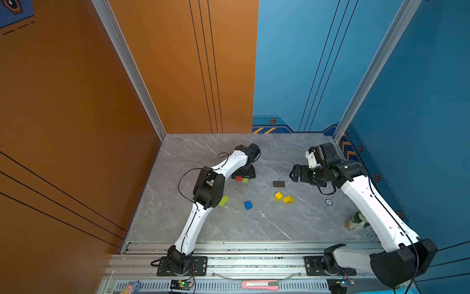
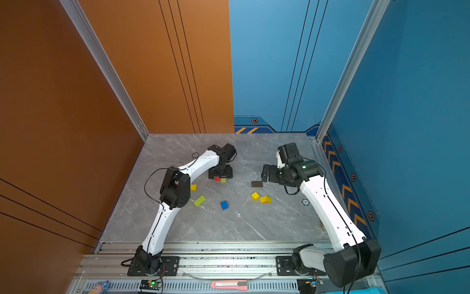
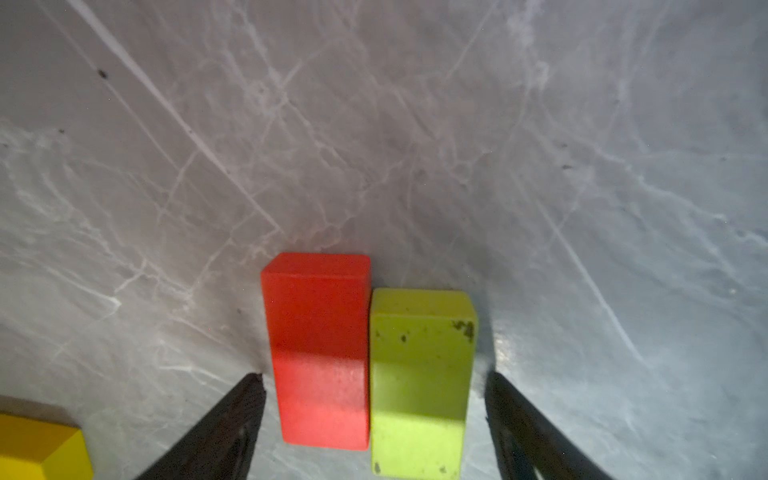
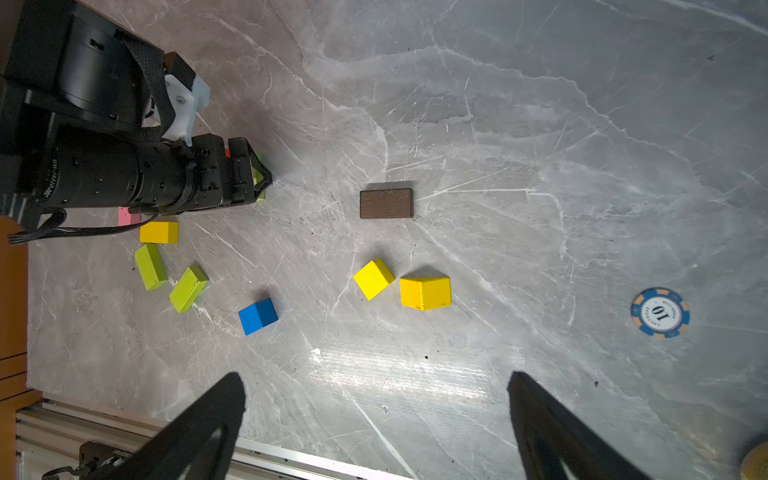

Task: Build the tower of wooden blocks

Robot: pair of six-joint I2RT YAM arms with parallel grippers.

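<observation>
The left gripper (image 3: 372, 376) stands open astride the red block (image 3: 318, 349) and the lime block (image 3: 419, 374). The two lie touching just below the middle in both top views, likely being squared as the tower base. The right gripper (image 4: 376, 380) hangs wide and empty.

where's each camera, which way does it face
Top views: above the front rail, looking down at the grey marble table; the left arm and right arm show.
Left wrist: on the left arm, looking down past the open left gripper at a red wooden bar beside a lime-green wooden bar.
Right wrist: on the right arm, looking across the table; open right gripper and left gripper show.
Shared: top and left wrist views show those bars.
</observation>
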